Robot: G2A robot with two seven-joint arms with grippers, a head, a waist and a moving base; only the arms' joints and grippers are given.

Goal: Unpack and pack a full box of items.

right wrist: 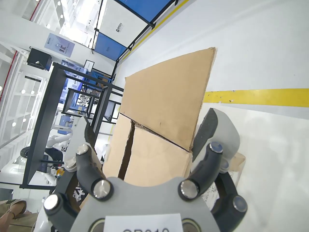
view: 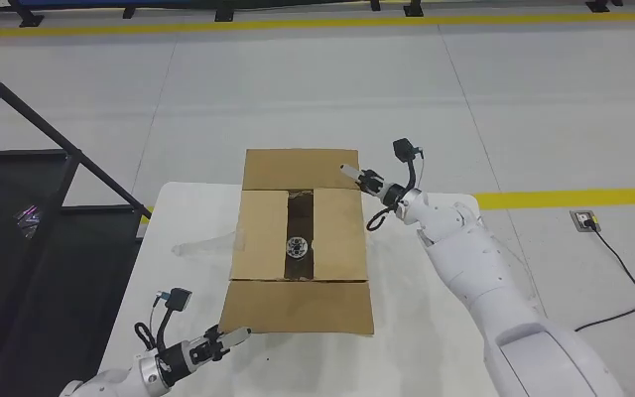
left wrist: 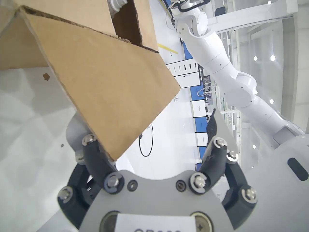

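Top view: the cardboard box [view: 263, 233] sits mid-worktop [view: 189, 228], top flaps parted by a narrow gap. The left gripper [view: 238, 335] is at the near flap's corner, and the right gripper [view: 349, 172] is at the far right corner.

Left wrist view: fingers [left wrist: 217, 131] apart, flap corner between them.

Right wrist view: fingers [right wrist: 217, 126] apart, straddling the box's corner.

Box [view: 263, 238] stands on the table [view: 189, 283], with items [view: 297, 246] lying inside it
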